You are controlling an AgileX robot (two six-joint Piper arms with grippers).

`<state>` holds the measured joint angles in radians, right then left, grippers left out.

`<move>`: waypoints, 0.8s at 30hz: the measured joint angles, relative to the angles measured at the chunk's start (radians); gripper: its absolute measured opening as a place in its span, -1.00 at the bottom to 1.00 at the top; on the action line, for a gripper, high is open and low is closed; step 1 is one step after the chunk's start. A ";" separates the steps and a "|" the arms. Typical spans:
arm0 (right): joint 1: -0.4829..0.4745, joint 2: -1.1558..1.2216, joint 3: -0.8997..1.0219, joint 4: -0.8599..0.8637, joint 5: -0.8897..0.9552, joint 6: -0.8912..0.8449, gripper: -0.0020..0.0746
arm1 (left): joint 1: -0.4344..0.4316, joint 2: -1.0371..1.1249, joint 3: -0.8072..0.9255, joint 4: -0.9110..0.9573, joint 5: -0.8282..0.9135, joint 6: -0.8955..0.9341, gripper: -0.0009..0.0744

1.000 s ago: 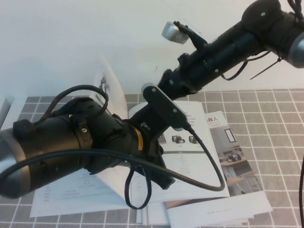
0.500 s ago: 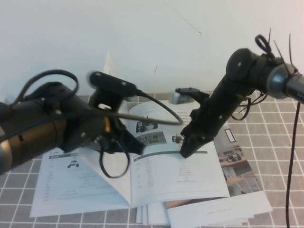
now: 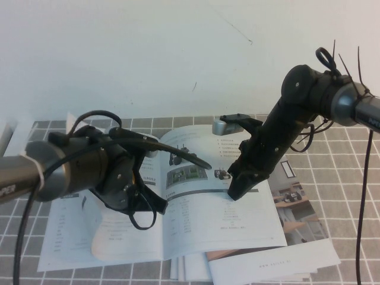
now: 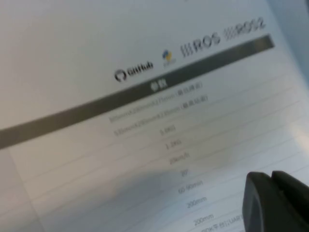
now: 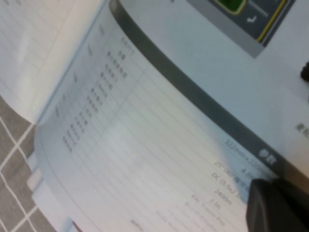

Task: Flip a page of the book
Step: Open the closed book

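The book lies open on the grey tiled table. The page rests bowed on the left half, its outer edge a little raised. My left gripper is shut and hangs low over this page near the spine. In the left wrist view the page shows logos, a dark header bar and a table, with the left gripper just above it. My right gripper is shut, its tip down on the right-hand leaf. In the right wrist view the right gripper rests by a dark header bar of the book.
A brochure with colour room photos sticks out from under the book at the right. Loose white sheets lie under its front edge. A white wall stands right behind the table. A white object sits at the far left edge.
My left arm swung down and left, and the page that stood upright has come down onto the left half. My right arm came down onto the right-hand leaf and has stayed there.
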<state>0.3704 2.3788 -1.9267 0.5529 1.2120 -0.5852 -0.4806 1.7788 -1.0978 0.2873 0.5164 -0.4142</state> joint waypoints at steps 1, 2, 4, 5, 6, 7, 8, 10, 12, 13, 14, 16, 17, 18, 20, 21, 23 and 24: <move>0.000 0.000 0.000 0.000 0.000 0.000 -0.95 | 0.000 0.018 0.000 0.000 -0.002 0.000 -0.99; 0.000 0.000 0.000 -0.004 0.000 0.000 -0.95 | 0.000 0.037 0.000 0.000 -0.004 0.000 -0.99; 0.000 0.000 0.000 -0.009 0.000 0.000 -0.95 | 0.000 0.066 0.000 0.000 -0.006 0.000 -0.99; 0.000 0.000 0.000 -0.009 0.000 0.000 -0.95 | 0.000 0.066 0.000 0.000 -0.006 0.000 -0.99; 0.000 0.000 0.000 -0.030 0.000 0.004 -0.95 | 0.000 0.104 -0.008 -0.004 -0.012 0.003 -0.99; 0.000 0.000 0.000 -0.030 0.000 0.004 -0.95 | 0.000 0.104 -0.008 -0.004 -0.012 0.003 -0.99; 0.000 0.000 0.000 -0.032 0.000 0.007 -0.95 | 0.000 0.109 -0.008 -0.007 -0.010 0.003 -0.99; 0.000 0.000 0.000 -0.036 0.000 0.012 -0.95 | 0.000 0.109 -0.010 -0.009 -0.010 0.003 -0.99; 0.000 0.000 0.000 -0.042 0.000 0.014 -0.95 | 0.000 0.109 -0.010 -0.016 -0.010 0.003 -0.99; 0.000 0.000 0.000 -0.042 0.000 0.014 -0.95 | 0.000 0.109 -0.012 -0.018 -0.010 0.003 -0.99; 0.000 0.000 0.000 -0.042 0.000 0.014 -0.95 | 0.000 0.109 -0.012 -0.018 -0.010 0.003 -0.99; 0.000 0.000 0.000 -0.043 0.000 0.014 -0.95 | 0.000 0.109 -0.012 -0.020 -0.009 0.003 -0.99; 0.000 0.000 0.000 -0.044 0.000 0.014 -0.95 | 0.000 0.109 -0.012 -0.020 -0.008 0.005 -0.99; 0.000 0.000 0.000 -0.044 0.000 0.014 -0.95 | 0.000 0.109 -0.013 -0.020 -0.006 0.012 -0.99; 0.000 0.000 0.000 -0.046 0.000 0.014 -0.95 | 0.000 0.107 -0.013 -0.020 -0.004 0.025 -0.99; 0.000 0.000 -0.002 -0.048 0.000 0.014 -0.95 | 0.000 0.101 -0.013 -0.020 -0.002 0.031 -0.99; 0.000 0.000 -0.019 -0.061 0.000 0.014 -0.95 | 0.000 0.078 -0.013 -0.020 0.013 0.040 -0.99; 0.000 -0.004 -0.029 -0.076 0.000 0.014 -0.95 | 0.000 0.054 -0.013 -0.016 0.016 0.039 -0.99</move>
<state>0.3704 2.3743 -1.9556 0.4770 1.2120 -0.5709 -0.4806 1.8332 -1.1110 0.2716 0.5328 -0.3748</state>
